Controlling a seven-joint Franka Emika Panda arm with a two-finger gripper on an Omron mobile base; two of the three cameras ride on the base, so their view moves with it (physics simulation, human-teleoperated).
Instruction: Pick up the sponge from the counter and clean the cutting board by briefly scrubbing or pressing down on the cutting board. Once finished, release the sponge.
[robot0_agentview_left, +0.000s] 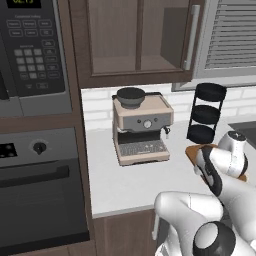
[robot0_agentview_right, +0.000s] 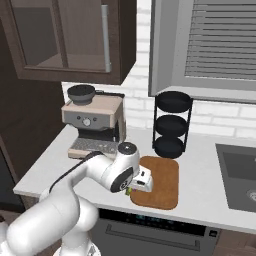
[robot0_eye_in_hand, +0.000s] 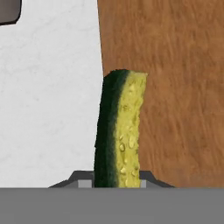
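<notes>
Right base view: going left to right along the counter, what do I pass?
Coffee machine → cutting board → sink

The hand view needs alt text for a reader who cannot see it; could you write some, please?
A yellow sponge with a dark green layer stands on edge between the gripper fingers, held over the edge where the orange-brown cutting board meets the light counter.
</notes>
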